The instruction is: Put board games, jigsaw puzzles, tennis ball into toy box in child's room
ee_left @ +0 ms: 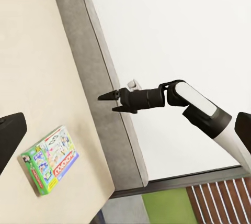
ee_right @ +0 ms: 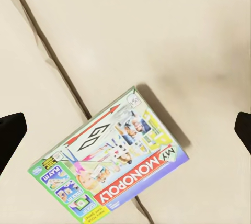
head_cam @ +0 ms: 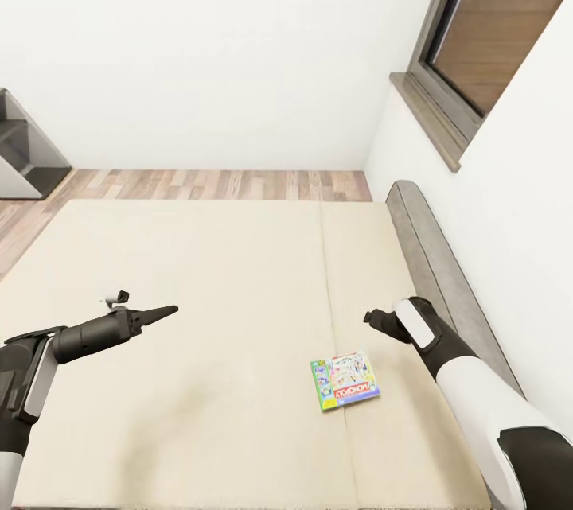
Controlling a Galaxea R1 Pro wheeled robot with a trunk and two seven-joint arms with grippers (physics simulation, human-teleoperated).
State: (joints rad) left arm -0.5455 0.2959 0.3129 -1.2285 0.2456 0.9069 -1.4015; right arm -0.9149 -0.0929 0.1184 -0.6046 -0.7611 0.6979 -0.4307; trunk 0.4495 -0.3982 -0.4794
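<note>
Scanning from our left side across the bed, we find our left gripper hanging over bare beige sheet, well apart from anything to pick up. Its fingers look drawn to a point in the head view, but the angle is poor, and the left wrist view shows them wide apart, so we read it as open and empty.

Moving rightward, the one board game in sight lies flat on the sheet near the foot edge closest to us, a white-and-green "My Monopoly" box straddling the seam that runs down the mattress. It sits turned at a slant to that seam, face up.

Further right, our right gripper hovers above the sheet, just beyond the box and nearer the grey bed frame. In the right wrist view its two dark fingertips stand wide apart at either edge of the picture with the box between and below them, so it is open and empty.

To do this grasp well, we judge we should turn the wrist until the fingers square up with the box's shorter sides, not its corners, since it lies askew. A flat box on soft bedding gives little edge to catch, so we should come down straight, press the fingers slightly into the sheet beside it, and close evenly. A lopsided close could spin or tip it.
</note>
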